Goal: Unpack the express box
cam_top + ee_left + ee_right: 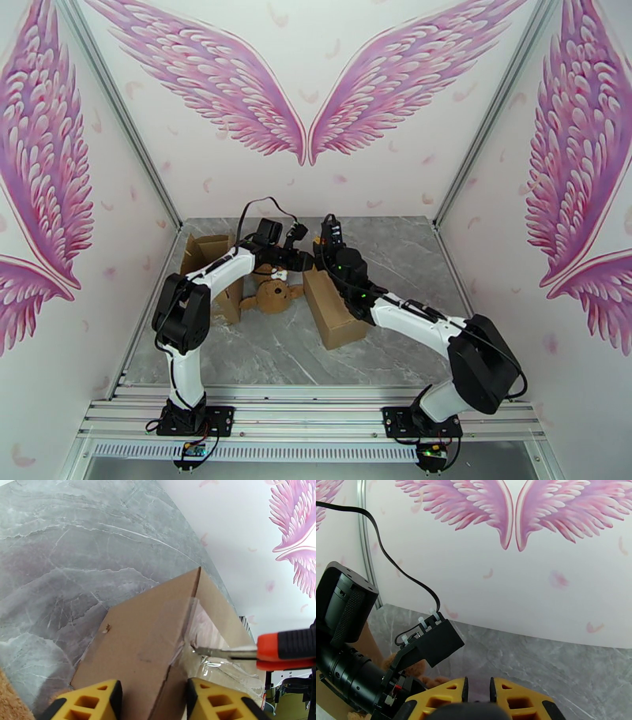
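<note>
The express box (336, 316), brown cardboard sealed with clear tape, lies in the middle of the table. In the left wrist view its taped top (146, 638) runs between my yellow fingers (89, 701). My left gripper (152, 701) (304, 260) stands open astride the box's far end. An orange and black utility knife (284, 647) reaches in from the right, its blade tip on the tape at the box's edge. My right gripper (478, 689) (328, 237) is shut on the knife's dark handle (474, 711), just behind the left gripper.
A brown teddy bear (272, 296) lies left of the box, under the left arm. A second cardboard box (207, 251) with raised flaps stands at the far left. The left arm's wrist and cable (351, 638) sit close beside the right gripper.
</note>
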You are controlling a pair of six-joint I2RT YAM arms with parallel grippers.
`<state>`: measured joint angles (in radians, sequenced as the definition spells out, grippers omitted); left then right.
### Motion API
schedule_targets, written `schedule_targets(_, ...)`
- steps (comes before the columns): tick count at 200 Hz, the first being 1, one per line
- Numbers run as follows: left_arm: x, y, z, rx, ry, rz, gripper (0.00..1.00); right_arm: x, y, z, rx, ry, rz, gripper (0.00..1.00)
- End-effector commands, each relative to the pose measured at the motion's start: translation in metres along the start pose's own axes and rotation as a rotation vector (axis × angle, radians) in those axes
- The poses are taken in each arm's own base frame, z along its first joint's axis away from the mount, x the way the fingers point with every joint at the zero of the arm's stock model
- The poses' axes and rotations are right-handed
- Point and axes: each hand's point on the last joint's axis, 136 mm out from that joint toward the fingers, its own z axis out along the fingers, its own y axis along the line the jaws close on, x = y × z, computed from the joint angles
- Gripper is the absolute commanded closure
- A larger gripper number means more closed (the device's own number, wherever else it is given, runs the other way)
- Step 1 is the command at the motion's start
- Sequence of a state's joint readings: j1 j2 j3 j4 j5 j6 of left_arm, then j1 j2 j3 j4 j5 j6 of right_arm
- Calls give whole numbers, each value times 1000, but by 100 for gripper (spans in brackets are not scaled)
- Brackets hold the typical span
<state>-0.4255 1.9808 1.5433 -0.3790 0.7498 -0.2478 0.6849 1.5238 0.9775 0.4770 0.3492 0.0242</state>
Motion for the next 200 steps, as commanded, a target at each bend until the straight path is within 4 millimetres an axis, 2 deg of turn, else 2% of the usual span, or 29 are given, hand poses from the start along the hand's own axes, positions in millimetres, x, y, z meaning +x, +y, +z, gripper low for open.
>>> schedule_targets(1,36,92,8,-275,71,-146,56,22,16,-18,-56,88,-22,100)
schedule_targets(40,39,100,8,-294,80,-165,57,25,13,-28,-54,108,-19,100)
schedule_targets(76,40,102,8,-302,81,-170,58,36,15,-35,-54,141,-23,100)
schedule_targets(200,47,108,10,-324,93,-199,60,52,13,-73,-19,193,-21,100)
